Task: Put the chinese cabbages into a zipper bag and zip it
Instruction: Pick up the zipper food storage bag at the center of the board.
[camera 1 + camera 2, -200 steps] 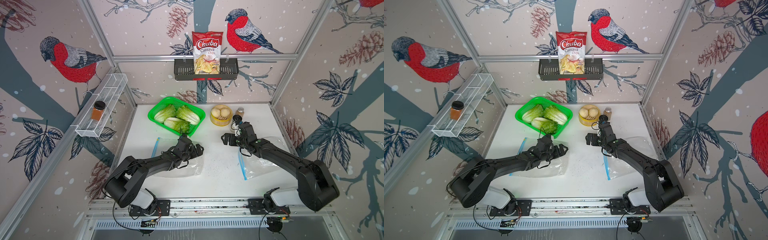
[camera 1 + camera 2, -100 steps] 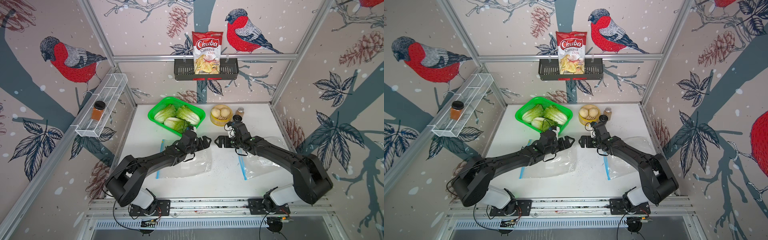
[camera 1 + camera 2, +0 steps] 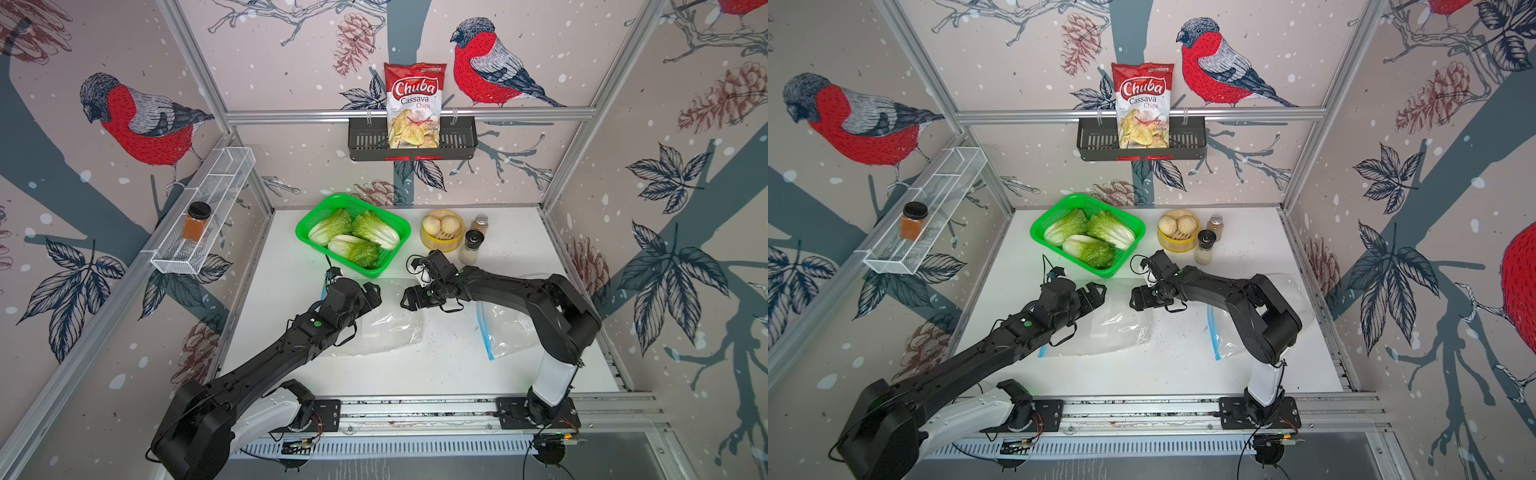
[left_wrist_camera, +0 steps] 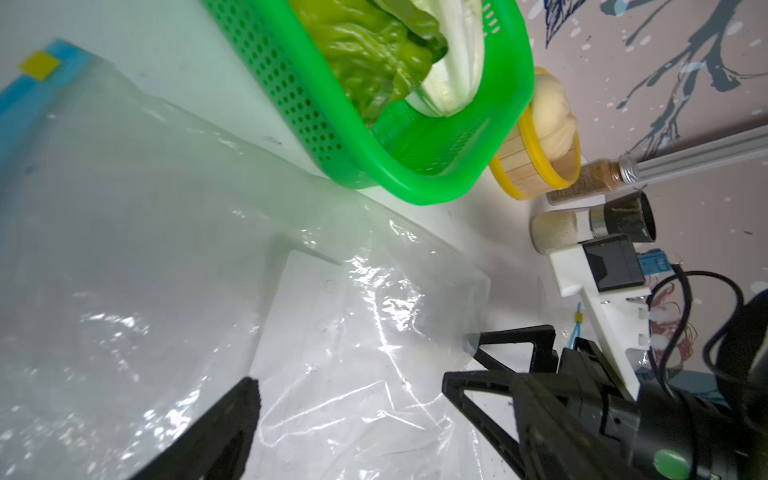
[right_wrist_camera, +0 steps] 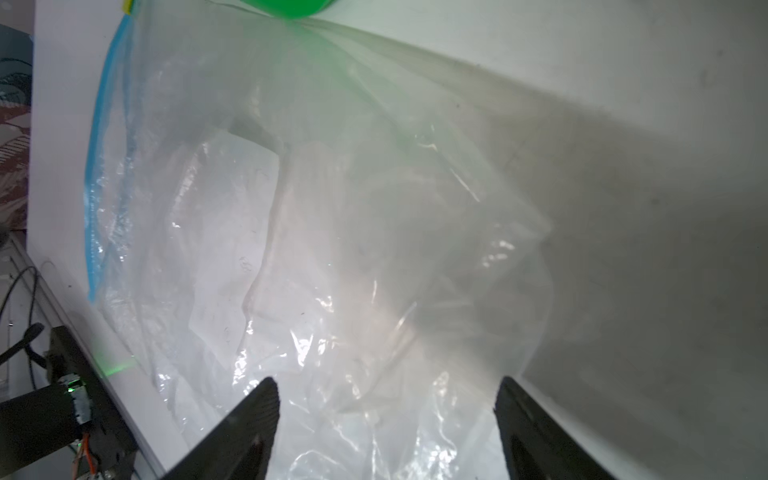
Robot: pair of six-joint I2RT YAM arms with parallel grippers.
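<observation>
Three chinese cabbages (image 3: 354,235) (image 3: 1090,237) lie in a green basket (image 3: 305,239) at the back; the left wrist view shows them too (image 4: 374,54). In front of the basket a clear zipper bag (image 3: 388,328) (image 3: 1121,328) with a blue zip strip (image 5: 104,166) lies flat and empty. My left gripper (image 3: 372,293) (image 4: 365,399) is open over the bag's far part. Facing it, my right gripper (image 3: 409,299) (image 5: 386,395) is open at the bag's right edge, with film beneath its fingers (image 5: 259,409).
A second zipper bag (image 3: 505,328) lies under my right arm. A yellow steamer of buns (image 3: 440,243) and two spice shakers (image 3: 471,247) stand right of the basket. A chips bag (image 3: 413,104) hangs on the back wall, and a jar (image 3: 196,216) sits on the left shelf.
My right gripper has moved left and nearer, up to the left-hand bag, its jaws a little narrower. My left gripper went right, then moved back left and rose.
</observation>
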